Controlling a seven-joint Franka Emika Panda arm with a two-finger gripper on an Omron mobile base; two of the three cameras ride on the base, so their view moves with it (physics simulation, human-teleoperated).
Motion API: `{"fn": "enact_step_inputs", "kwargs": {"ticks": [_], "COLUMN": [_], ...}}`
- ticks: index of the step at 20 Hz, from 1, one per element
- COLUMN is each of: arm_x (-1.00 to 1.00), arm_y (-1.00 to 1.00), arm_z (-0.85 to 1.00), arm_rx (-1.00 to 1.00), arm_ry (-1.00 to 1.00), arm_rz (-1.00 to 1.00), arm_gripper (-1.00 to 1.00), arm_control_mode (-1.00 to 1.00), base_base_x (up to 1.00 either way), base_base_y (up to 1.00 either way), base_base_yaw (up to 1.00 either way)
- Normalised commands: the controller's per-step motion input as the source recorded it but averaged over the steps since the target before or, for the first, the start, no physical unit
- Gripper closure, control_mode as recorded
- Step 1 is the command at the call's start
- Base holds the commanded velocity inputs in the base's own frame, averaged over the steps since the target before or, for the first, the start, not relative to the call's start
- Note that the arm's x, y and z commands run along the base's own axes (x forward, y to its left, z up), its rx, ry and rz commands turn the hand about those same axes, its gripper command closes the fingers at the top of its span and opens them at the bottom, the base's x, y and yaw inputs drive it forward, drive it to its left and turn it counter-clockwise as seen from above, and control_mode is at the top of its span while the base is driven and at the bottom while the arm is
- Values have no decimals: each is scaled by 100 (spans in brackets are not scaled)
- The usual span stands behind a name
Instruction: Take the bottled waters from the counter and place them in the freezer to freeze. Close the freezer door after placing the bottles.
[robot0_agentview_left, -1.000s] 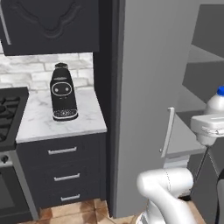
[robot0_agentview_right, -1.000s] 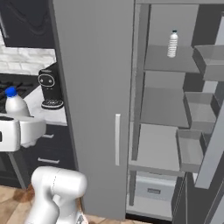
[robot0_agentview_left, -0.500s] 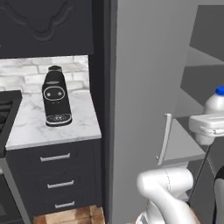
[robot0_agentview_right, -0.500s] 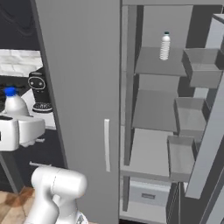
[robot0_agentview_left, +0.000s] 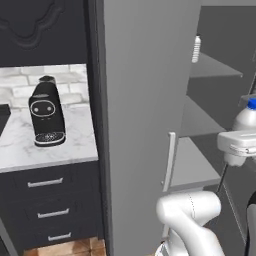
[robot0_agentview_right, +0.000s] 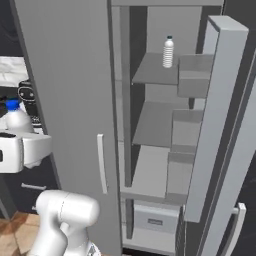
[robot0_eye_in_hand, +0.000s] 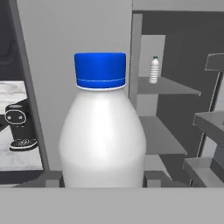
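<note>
My gripper (robot0_agentview_left: 244, 144) (robot0_agentview_right: 21, 150) is shut on a white bottled water with a blue cap (robot0_agentview_left: 247, 116) (robot0_agentview_right: 17, 119) (robot0_eye_in_hand: 103, 140), held upright in front of the freezer (robot0_agentview_right: 150, 125). A clear ribbed bottled water (robot0_agentview_left: 196, 49) (robot0_agentview_right: 168, 52) (robot0_eye_in_hand: 154, 70) stands on the freezer's upper shelf. The freezer door (robot0_agentview_right: 220, 100) stands open at the right, its inner bins facing the shelves. The marble counter (robot0_agentview_left: 75, 145) lies to the left.
A black coffee machine (robot0_agentview_left: 46, 115) (robot0_agentview_right: 27, 95) stands on the counter above dark drawers (robot0_agentview_left: 50, 212). The plain grey closed door (robot0_agentview_left: 135, 125) with a pale handle (robot0_agentview_right: 101, 162) lies between counter and open shelves. A white drawer (robot0_agentview_right: 152, 220) sits low in the freezer.
The base has driven to the right: counter and coffee machine slid left in both views and the open freezer shelves came nearer. The blue-capped bottle stays in my grip.
</note>
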Motion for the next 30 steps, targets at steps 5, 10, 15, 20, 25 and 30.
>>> {"fn": "enact_step_inputs", "kwargs": {"ticks": [5, 10, 15, 20, 25, 30], "arm_x": [0, 0, 0, 0, 0, 0], "arm_y": [0, 0, 0, 0, 0, 0], "arm_z": [0, 0, 0, 0, 0, 0], "arm_rx": [0, 0, 0, 0, 0, 0], "arm_ry": [0, 0, 0, 0, 0, 0], "arm_rz": [0, 0, 0, 0, 0, 0], "arm_gripper": [100, 100, 100, 100, 100, 100], "arm_control_mode": [100, 100, 100, 100, 100, 100], "base_base_x": [13, 15, 22, 39, 48, 32], "base_base_y": [-49, -44, -30, -10, -19, -28], "base_base_yaw": [0, 0, 0, -1, 0, 0]}}
